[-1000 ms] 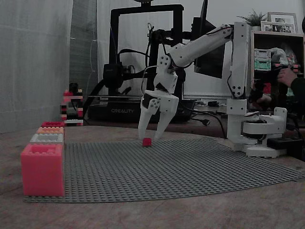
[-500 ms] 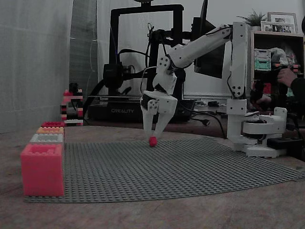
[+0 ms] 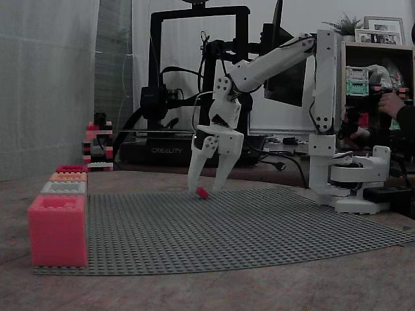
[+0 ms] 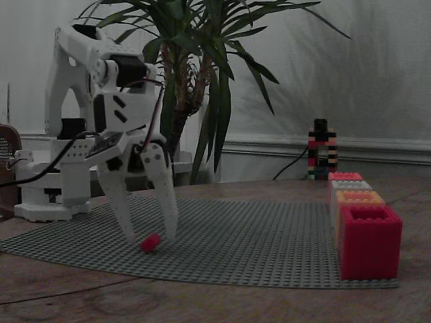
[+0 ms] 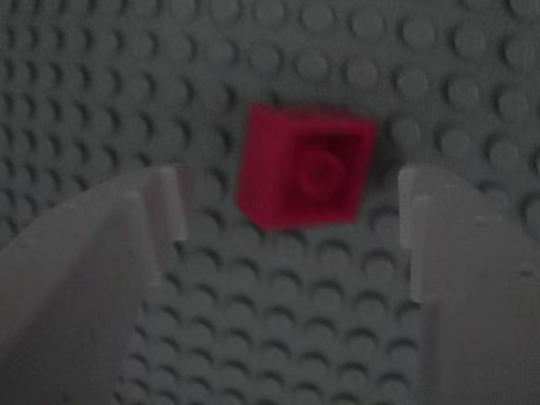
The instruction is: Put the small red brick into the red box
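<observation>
The small red brick (image 3: 201, 192) (image 4: 149, 243) lies tilted on the grey studded baseplate (image 3: 259, 227) (image 4: 256, 242), directly under my white gripper (image 3: 204, 187) (image 4: 151, 235). The gripper is open, one fingertip on each side of the brick and neither touching it. In the wrist view the brick (image 5: 305, 166) sits skewed on the studs, just ahead of the gap between the spread fingers of the gripper (image 5: 291, 221). The red box (image 3: 57, 230) (image 4: 370, 241), open at the top, stands at the plate's corner, far from the gripper.
Behind the red box stand a grey box (image 3: 63, 188), an orange one (image 3: 68, 176) and another red one (image 3: 71, 168). A small brick tower (image 3: 97, 146) (image 4: 321, 149) rises beyond them. A 3D printer (image 3: 194, 84) and a potted plant (image 4: 195, 67) stand behind the plate.
One second ago the gripper was open over the brick, then it shut on it. Now the fingers have spread again and the brick lies tilted on the plate, slightly shifted.
</observation>
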`<action>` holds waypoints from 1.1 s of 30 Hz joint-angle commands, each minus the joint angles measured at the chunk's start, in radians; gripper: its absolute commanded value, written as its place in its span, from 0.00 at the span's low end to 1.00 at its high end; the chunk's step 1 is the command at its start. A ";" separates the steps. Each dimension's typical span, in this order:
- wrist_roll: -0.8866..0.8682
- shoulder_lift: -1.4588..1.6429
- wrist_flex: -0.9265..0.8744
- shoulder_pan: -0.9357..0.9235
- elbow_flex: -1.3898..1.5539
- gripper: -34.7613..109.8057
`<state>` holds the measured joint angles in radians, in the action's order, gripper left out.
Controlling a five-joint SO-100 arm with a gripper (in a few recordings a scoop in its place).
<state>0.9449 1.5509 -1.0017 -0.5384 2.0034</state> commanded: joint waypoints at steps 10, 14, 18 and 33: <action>-0.009 0.075 0.003 0.008 -0.021 0.40; -0.014 0.066 0.029 0.008 -0.021 0.39; -0.021 0.052 0.051 0.008 -0.021 0.39; -0.023 0.011 0.092 0.008 0.003 0.37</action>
<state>0.9097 1.5324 -0.9158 -0.5354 2.0034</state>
